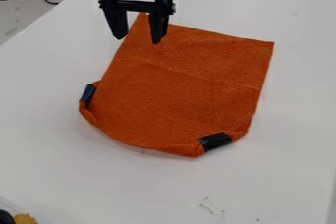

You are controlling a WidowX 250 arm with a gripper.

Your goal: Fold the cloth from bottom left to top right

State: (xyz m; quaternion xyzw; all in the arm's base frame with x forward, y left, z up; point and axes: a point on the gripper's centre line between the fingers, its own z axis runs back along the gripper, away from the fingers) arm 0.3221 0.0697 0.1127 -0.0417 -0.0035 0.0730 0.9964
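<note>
- Cloth of orange woven fabric should drape limply.
- Pinch its dark-taped corner near nine o'clock.
- Black tapered fingers hang apart near eleven o'clock.

Rust-orange is worn evenly by the cloth, its surface flecked by a fine, darker grain. At the cloth's 9 o'clock edge a dark navy patch is seen; at its 5 o'clock edge the orange is broken by a black patch. The table is coloured white, marked by thin grey scribbles towards 6 o'clock. Black is shown by the gripper at 11 o'clock, mustard yellow by a small object towards 7 o'clock.
</note>
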